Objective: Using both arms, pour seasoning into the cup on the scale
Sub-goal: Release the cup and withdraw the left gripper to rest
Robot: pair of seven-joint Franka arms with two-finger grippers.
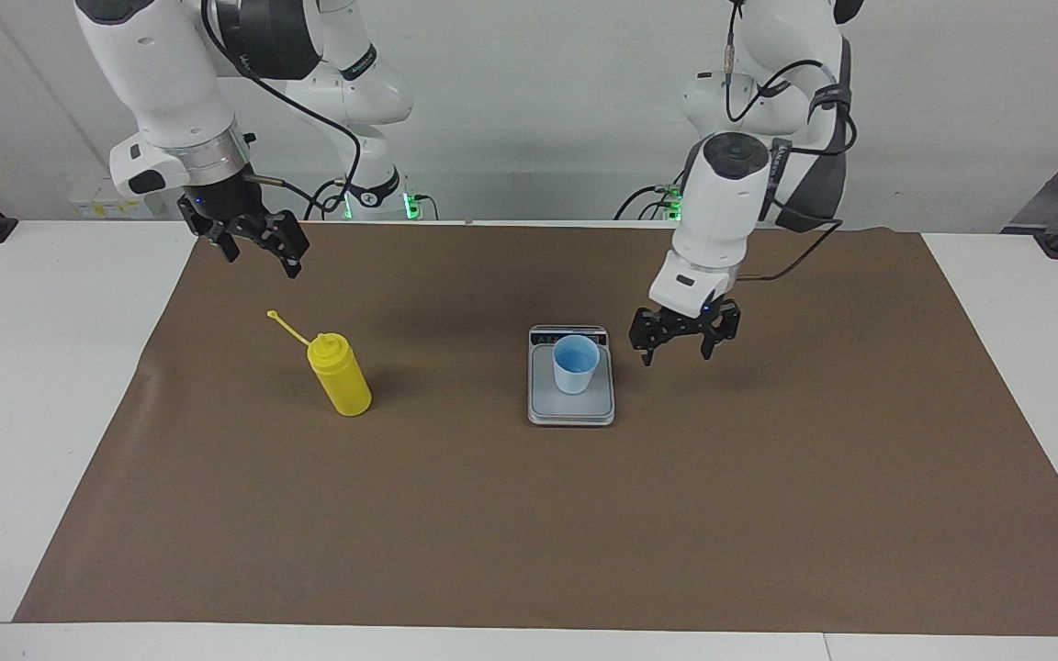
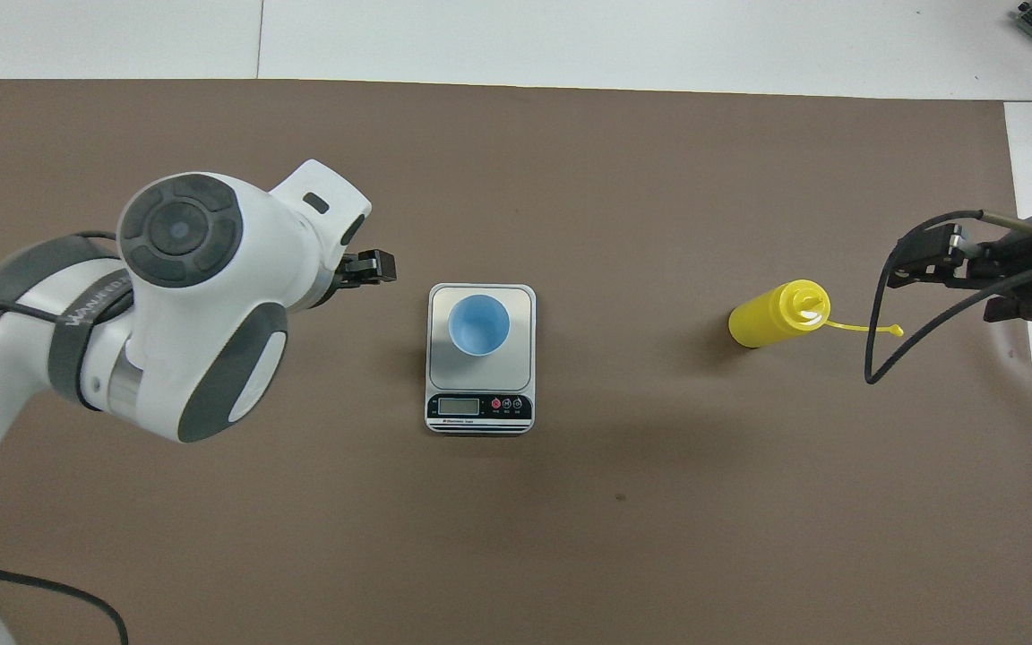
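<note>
In the facing view we see the light blue cup (image 1: 575, 363) standing upright on the silver-grey scale (image 1: 571, 410), near the middle of the brown mat (image 1: 584, 514) that covers the desk (image 1: 24, 367). The cup is on the part of the scale's platform farther from the robots, away from its dark display strip. The left gripper (image 1: 676, 352) hangs in the air over the mat beside the scale, toward the left arm's end of the desk; its jaws are spread apart and hold nothing, clear of the cup. The yellow seasoning (image 1: 339, 375) bottle stands on the mat well apart from the scale, toward the right arm's end, its thin cap strap sticking out from the nozzle toward the robots. The right gripper (image 1: 263, 257) is raised over the mat's edge close to the robots, apart from the bottle, jaws parted and empty.

In the overhead view we see the cup (image 2: 478, 325) from above on the scale (image 2: 516, 305), with the display strip at the scale's nearer edge. The left gripper (image 2: 373, 268) shows only partly under its white wrist, beside the scale. The seasoning (image 2: 776, 316) leans in this view with its strap pointing toward the right gripper (image 2: 915, 264), which is not touching it.
</note>
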